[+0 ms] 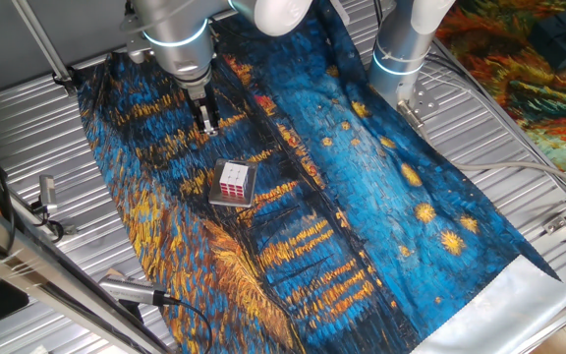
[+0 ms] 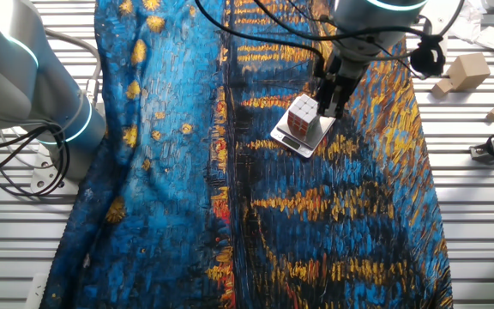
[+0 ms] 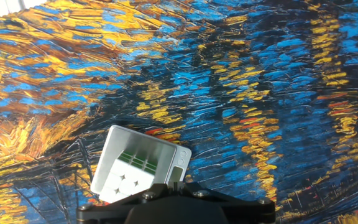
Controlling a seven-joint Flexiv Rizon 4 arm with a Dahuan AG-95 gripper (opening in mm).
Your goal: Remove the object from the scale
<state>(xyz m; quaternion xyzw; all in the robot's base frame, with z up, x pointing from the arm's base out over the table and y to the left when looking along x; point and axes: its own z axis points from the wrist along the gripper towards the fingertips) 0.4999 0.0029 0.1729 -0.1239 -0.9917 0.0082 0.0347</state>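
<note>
I am reaching for the cube (image 1: 233,181). It sits on the grey scale (image 1: 247,200), on the painted cloth (image 1: 381,197). My gripper (image 1: 207,124) hangs near it, holding nothing; I cannot tell how wide. Next I must come down around it.

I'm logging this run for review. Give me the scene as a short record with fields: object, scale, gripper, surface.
object: puzzle cube, white and red stickers, resting on the scale
scale: thin grey plate, flat on the cloth
gripper: gripper above the cloth beside the cube, holding nothing; jaw opening unclear
surface: blue and yellow painted cloth over a ribbed metal table
</note>
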